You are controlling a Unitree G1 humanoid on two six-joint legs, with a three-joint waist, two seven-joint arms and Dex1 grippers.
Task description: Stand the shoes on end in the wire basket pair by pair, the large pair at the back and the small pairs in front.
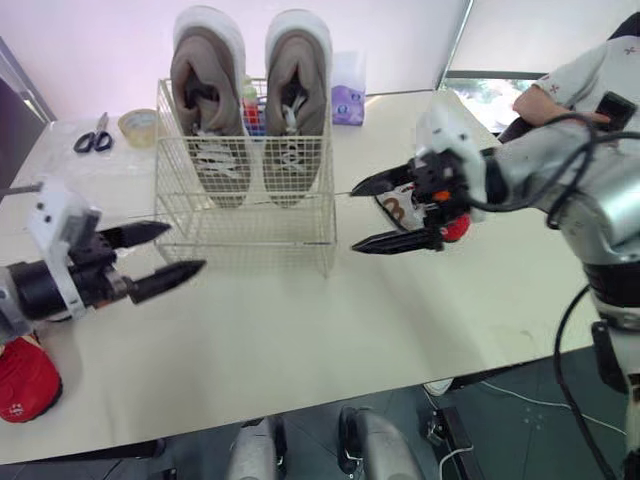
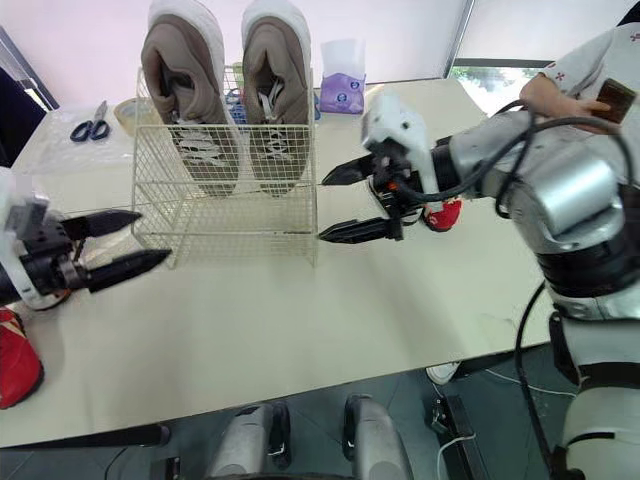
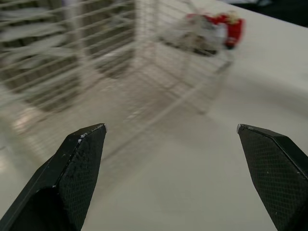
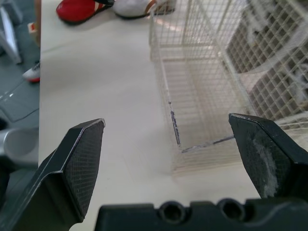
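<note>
A white wire basket (image 1: 250,215) stands mid-table. Two large grey-brown shoes (image 1: 207,110) (image 1: 297,100) stand on end at its back, soles to the back; its front part holds nothing. My left gripper (image 1: 187,247) hovers open and empty at the basket's front left corner. My right gripper (image 1: 353,218) hovers open and empty at the basket's right front corner. A small red-and-white shoe (image 1: 400,210) lies on the table right of the basket, partly behind my right gripper. Another small red shoe (image 1: 25,380) lies at the table's left front edge, with a white one (image 4: 139,6) beside it.
Scissors (image 1: 93,135) and a tape roll (image 1: 138,125) lie at the back left. A purple tissue pack (image 1: 348,95) stands behind the basket's right corner. A person (image 1: 580,80) holding a phone is at the far right. Bare table stretches in front of the basket.
</note>
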